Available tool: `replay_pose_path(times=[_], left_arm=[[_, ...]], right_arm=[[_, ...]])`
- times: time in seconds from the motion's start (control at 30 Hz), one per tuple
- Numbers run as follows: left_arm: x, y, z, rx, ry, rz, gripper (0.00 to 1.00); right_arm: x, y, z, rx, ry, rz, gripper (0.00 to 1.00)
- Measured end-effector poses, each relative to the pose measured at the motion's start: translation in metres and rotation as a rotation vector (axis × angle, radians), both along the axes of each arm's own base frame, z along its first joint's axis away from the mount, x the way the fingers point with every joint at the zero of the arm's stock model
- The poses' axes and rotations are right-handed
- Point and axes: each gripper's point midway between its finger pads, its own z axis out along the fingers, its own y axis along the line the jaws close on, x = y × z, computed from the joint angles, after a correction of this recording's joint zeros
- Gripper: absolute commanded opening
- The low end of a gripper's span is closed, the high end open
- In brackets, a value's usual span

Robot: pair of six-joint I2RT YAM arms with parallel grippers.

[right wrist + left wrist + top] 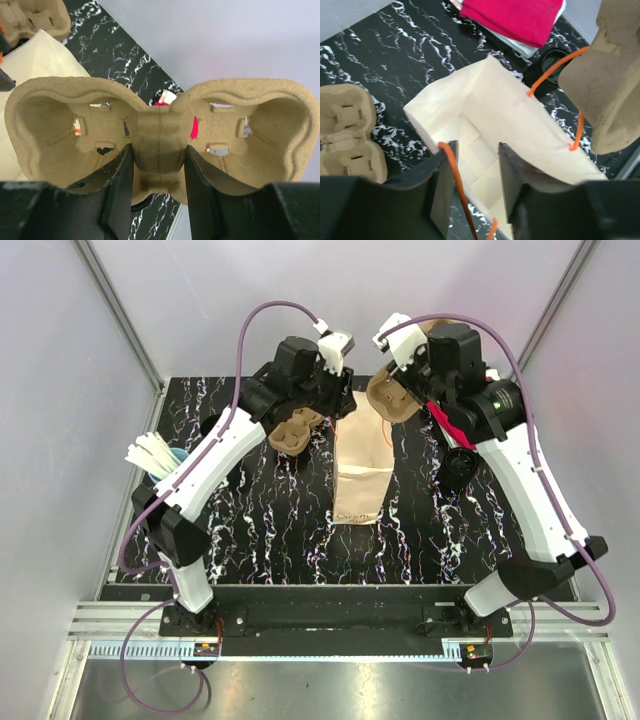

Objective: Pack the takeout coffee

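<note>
A spare tray lies left of the paper bag. The left gripper sits at the bag's rim, jaws partly open, with the orange handle loose between them (probably steadying the mouth). The right gripper clamps the cup tray by its middle ridge, raised beside the bag's mouth, likely for lowering in.

Left arm and right arm: white link shells, black joint housings, looping purple cables, matte black end effector fingers.
</note>
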Motion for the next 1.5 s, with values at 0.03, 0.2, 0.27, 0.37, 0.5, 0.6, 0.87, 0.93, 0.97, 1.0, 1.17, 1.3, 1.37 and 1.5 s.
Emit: replay_pose_path(times=[0.03, 0.2, 0.27, 0.37, 0.5, 0.6, 0.87, 0.93, 0.97, 1.0, 1.17, 1.3, 1.37, 1.5], left_arm=[[0.001, 0.002, 0.0, 0.003, -0.002, 0.005, 0.58], [0.008, 0.017, 0.005, 0.007, -0.02, 0.033, 0.74], [0.009, 0.023, 0.011, 0.002, -0.033, 0.041, 0.77], [0.01, 0.032, 0.019, -0.005, -0.051, 0.051, 0.79], [0.009, 0.041, 0.03, -0.018, -0.07, 0.055, 0.79], [0.007, 0.046, 0.033, -0.022, -0.075, 0.052, 0.78], [0.007, 0.051, 0.027, -0.016, -0.065, 0.039, 0.7], [0.007, 0.051, 0.025, -0.015, -0.061, 0.033, 0.67], [0.007, 0.051, 0.024, -0.014, -0.06, 0.032, 0.65], [0.007, 0.052, 0.024, -0.013, -0.06, 0.031, 0.64], [0.007, 0.051, 0.023, -0.013, -0.059, 0.025, 0.58], [0.008, 0.053, 0.019, -0.008, -0.05, 0.029, 0.55], [0.008, 0.055, 0.015, -0.004, -0.043, 0.032, 0.53], [0.01, 0.057, 0.011, 0.002, -0.034, 0.038, 0.46]], right_arm=[[0.002, 0.004, -0.001, -0.003, 0.011, 0.011, 0.35], [0.008, 0.022, 0.011, 0.013, 0.003, 0.062, 0.34], [0.008, 0.029, 0.024, 0.027, -0.023, 0.085, 0.35], [0.007, 0.035, 0.038, 0.037, -0.052, 0.105, 0.34], [0.01, 0.043, 0.042, 0.031, -0.065, 0.122, 0.35], [0.015, 0.047, 0.032, 0.002, -0.044, 0.13, 0.34], [0.029, 0.058, -0.006, -0.084, 0.034, 0.154, 0.34], [0.028, 0.06, -0.013, -0.104, 0.051, 0.164, 0.34], [0.027, 0.061, -0.016, -0.113, 0.057, 0.171, 0.34], [0.026, 0.063, -0.02, -0.123, 0.065, 0.181, 0.34], [0.018, 0.075, -0.043, -0.172, 0.124, 0.241, 0.34], [0.01, 0.08, -0.068, -0.214, 0.193, 0.282, 0.34], [0.007, 0.081, -0.081, -0.231, 0.225, 0.297, 0.34], [-0.001, 0.081, -0.099, -0.254, 0.282, 0.326, 0.34]])
